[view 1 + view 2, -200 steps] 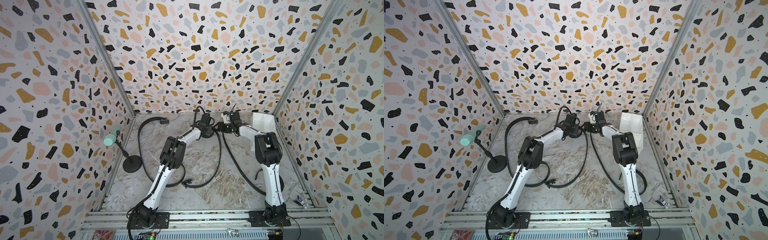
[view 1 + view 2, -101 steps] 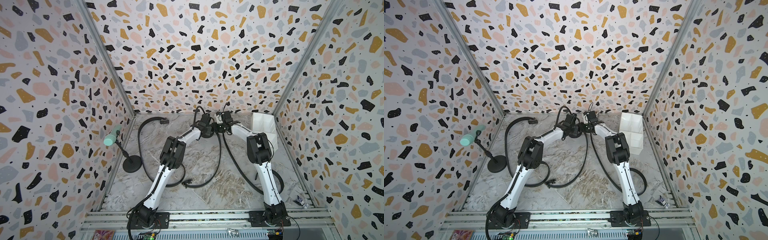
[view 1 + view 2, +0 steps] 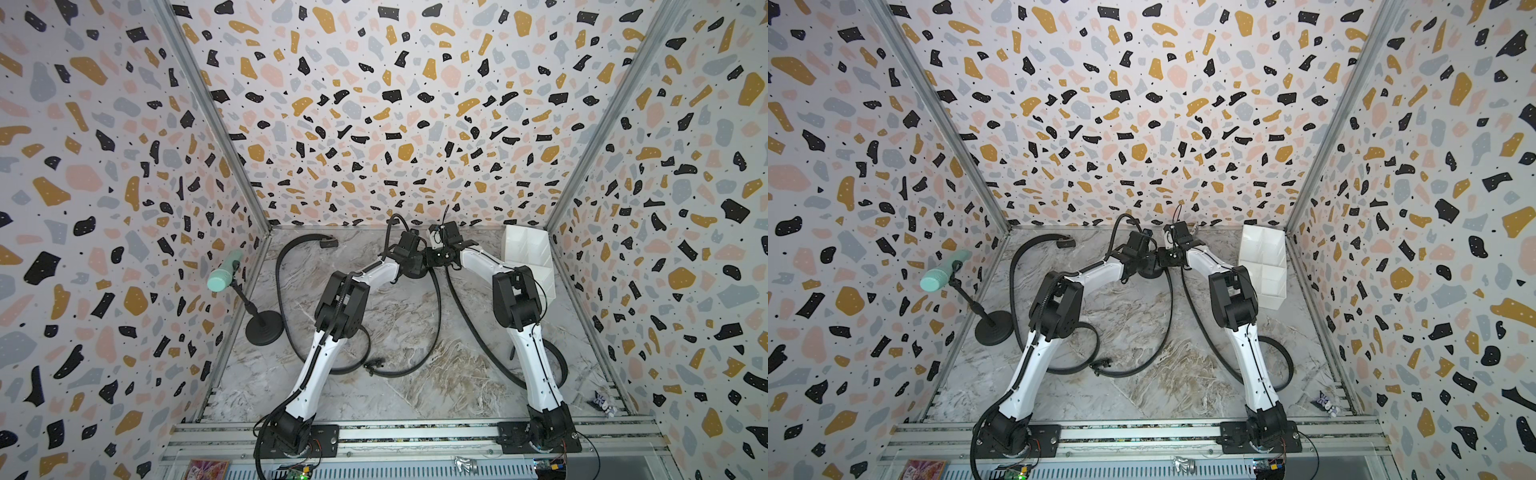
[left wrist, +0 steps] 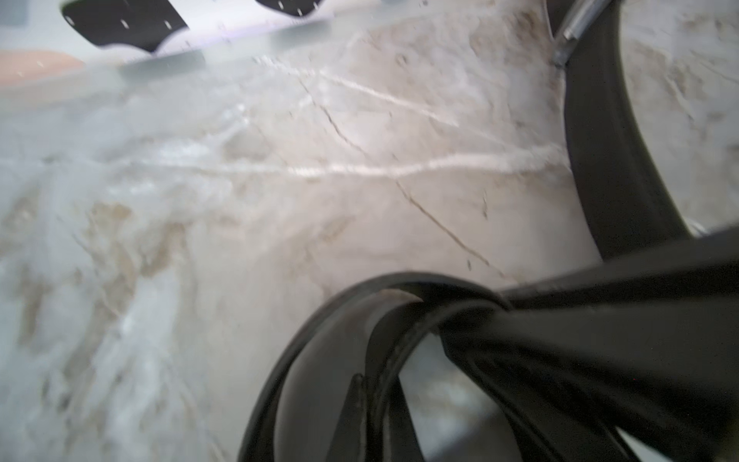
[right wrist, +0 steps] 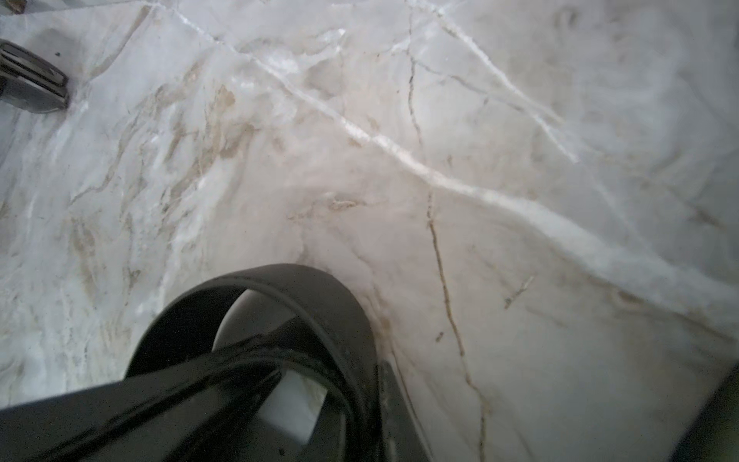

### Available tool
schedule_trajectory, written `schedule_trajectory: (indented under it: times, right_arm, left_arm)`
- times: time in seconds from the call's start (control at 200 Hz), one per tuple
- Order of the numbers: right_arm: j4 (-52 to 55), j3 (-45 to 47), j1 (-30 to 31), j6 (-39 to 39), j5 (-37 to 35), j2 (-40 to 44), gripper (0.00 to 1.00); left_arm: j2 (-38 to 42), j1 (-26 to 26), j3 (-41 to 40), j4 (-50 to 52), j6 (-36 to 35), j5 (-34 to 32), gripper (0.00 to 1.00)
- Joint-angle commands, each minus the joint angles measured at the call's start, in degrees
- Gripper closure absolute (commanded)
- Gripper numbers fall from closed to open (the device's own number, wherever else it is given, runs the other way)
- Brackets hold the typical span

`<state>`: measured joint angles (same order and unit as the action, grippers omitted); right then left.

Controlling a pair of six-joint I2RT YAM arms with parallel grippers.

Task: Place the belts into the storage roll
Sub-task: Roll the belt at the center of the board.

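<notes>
Both arms reach to the back of the marble counter (image 3: 415, 399) and meet at 12 o'clock, the left pincer (image 3: 420, 267) and right pincer (image 3: 433, 259) tip to tip over a belt coil (image 4: 308, 360). In the left wrist view, its dark fingers (image 4: 600, 316) converge on the layered wall of that coil and pinch it. In the right wrist view, that pincer's fingers (image 5: 140, 400) also lie drawn together across the loop, closed on its band.

In a top view two straps trail away from the pincers. A thin belt (image 3: 439, 305) curves toward 6 o'clock and ends near the counter's middle. A wider belt (image 3: 478, 337) runs toward 5 o'clock and passes behind the right arm. From above I cannot tell which strap feeds the coil.

A third belt (image 3: 279, 270) lies apart in a long arc at 10 o'clock, its black buckle (image 5: 32, 80) flat on the marble.

The storage roll (image 3: 1264, 266) stands at 2 o'clock against the right wall, with no belt in the white cells that show. A mint-green cylinder (image 3: 224, 276) on its stand sits at 9 o'clock.
</notes>
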<state>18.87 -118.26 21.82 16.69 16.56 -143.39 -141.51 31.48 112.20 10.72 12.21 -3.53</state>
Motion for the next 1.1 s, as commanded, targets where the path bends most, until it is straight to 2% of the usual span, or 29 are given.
schedule_trajectory:
  times: [0.0,0.17,0.3,0.425,0.611,0.746,0.891,1.091]
  right_arm:
    - [7.52,0.02,-0.03,-0.95,-2.88,1.60,0.97]
    - [8.68,4.33,-0.03,-1.31,-3.34,5.08,1.00]
    - [7.46,10.35,0.05,-0.92,-3.23,8.62,1.00]
    - [7.20,15.29,0.89,-0.26,-4.68,11.70,1.00]
    - [10.08,18.36,2.84,0.50,-10.68,13.94,1.00]
    - [10.26,21.92,3.85,0.99,-14.57,16.04,1.00]
    - [9.12,27.31,4.96,1.93,-16.88,19.05,0.98]
    - [7.06,32.45,5.24,4.15,-17.45,21.38,0.97]
  left_arm:
    - [5.20,0.43,-5.31,1.78,2.54,4.90,0.79]
    - [12.68,0.42,-12.77,-1.88,4.55,6.28,0.57]
    - [17.90,0.42,-19.39,-4.68,6.25,8.14,0.47]
    - [24.33,0.98,-29.75,-9.16,9.06,11.70,0.39]
    - [35.24,5.44,-44.48,-12.75,10.38,16.67,0.27]
    - [40.83,10.79,-50.08,-11.56,8.88,17.76,0.17]
    - [43.75,16.19,-52.24,-7.53,5.94,16.82,0.13]
    - [42.44,20.78,-54.41,-5.75,5.38,16.28,0.11]
